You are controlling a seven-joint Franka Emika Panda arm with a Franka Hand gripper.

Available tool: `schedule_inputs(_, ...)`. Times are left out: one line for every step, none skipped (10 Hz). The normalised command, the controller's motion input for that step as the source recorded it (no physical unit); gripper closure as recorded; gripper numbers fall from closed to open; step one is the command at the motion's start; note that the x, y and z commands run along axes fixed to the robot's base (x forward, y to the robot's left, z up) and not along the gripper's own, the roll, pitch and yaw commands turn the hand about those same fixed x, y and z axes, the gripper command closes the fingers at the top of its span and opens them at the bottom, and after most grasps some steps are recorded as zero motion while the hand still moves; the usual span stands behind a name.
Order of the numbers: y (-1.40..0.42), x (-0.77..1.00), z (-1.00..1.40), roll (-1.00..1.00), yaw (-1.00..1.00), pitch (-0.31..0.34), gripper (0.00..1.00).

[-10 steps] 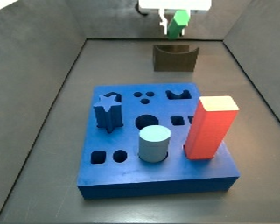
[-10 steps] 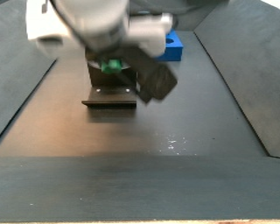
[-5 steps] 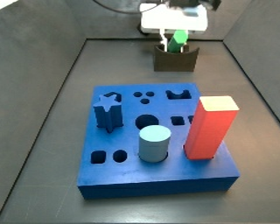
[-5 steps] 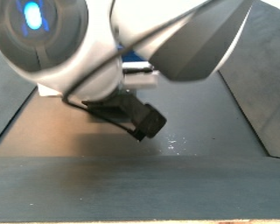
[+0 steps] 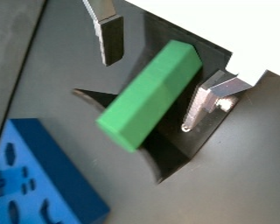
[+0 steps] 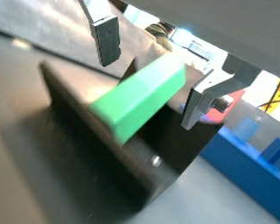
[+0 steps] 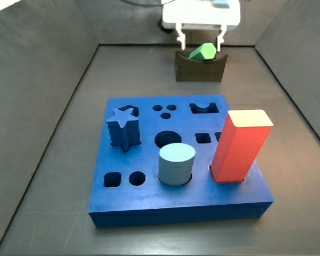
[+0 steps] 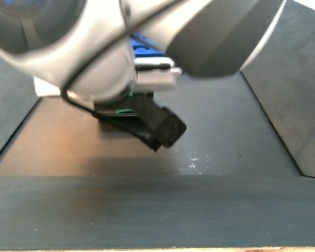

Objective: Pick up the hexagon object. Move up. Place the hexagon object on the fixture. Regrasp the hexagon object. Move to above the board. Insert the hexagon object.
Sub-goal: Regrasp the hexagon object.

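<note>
In a side view, the gripper (image 7: 200, 41), white-bodied with two silver fingers, is seen lowered over the fixture (image 7: 200, 68), a small dark brown block with a notched top, at the far end of the dark floor, at about twelve o'clock from the board. The hexagon object (image 7: 199, 51), a small bright green prism bar, is seen tilted in the fixture's notch, between the fingers. The board (image 7: 176, 160), a large thick blue slab with shaped cut-outs, lies nearer the camera, well apart from the fixture. On it stand a dark blue star peg (image 7: 123, 125) at nine o'clock, a pale blue cylinder (image 7: 176, 165) at six o'clock and a tall red block (image 7: 240, 146) at four o'clock.

In a side view from the opposite end, much of the upper part of the picture is filled by the blurred grey and white arm (image 8: 147, 44). Only a dark part of the fixture (image 8: 157, 124), slivers of the green bar and a blue edge of the board (image 8: 150, 48) are made out; the fingers are hidden here.

In a wrist view, the hexagon object (image 5: 150, 94) is seen lying slanted in the fixture (image 5: 166, 157). The gripper (image 5: 157, 73) is spread apart, with a gap visible between each silver finger (image 5: 206, 101) and the bar. A corner of the board (image 5: 38, 184) is seen.

In a wrist view from the opposite side, the hexagon object (image 6: 140, 94) rests on the fixture (image 6: 95, 149), and the gripper (image 6: 154, 70) stands clear of the bar on both sides.
</note>
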Motion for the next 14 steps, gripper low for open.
schedule_inputs(0.00,-0.03,1.00,0.06,0.00,0.058,0.00)
schedule_inputs(0.00,-0.03,0.94,0.05,-0.01,0.076,0.00)
schedule_inputs(0.00,-0.03,0.76,0.05,-0.01,0.085,0.00)
schedule_inputs(0.00,-0.03,0.54,0.05,-0.02,0.085,0.00)
schedule_inputs(0.00,-0.03,0.42,0.05,-0.03,0.079,0.00)
schedule_inputs(0.00,-0.02,0.19,0.05,-0.03,0.073,0.00)
schedule_inputs(-1.00,-0.09,0.88,1.00,0.00,0.067,0.00)
schedule_inputs(-1.00,-0.08,0.87,1.00,0.00,0.063,0.00)
schedule_inputs(-1.00,-0.11,0.86,1.00,0.00,0.053,0.00)
schedule_inputs(-1.00,-0.13,0.83,1.00,0.00,0.046,0.00)
schedule_inputs(-0.90,-0.13,0.66,1.00,-0.01,0.037,0.00)
schedule_inputs(-0.74,-0.09,0.44,1.00,-0.01,0.033,0.00)
schedule_inputs(-0.51,-0.06,0.15,1.00,-0.01,0.029,0.00)
schedule_inputs(-0.33,-0.03,0.01,1.00,-0.01,0.026,0.00)
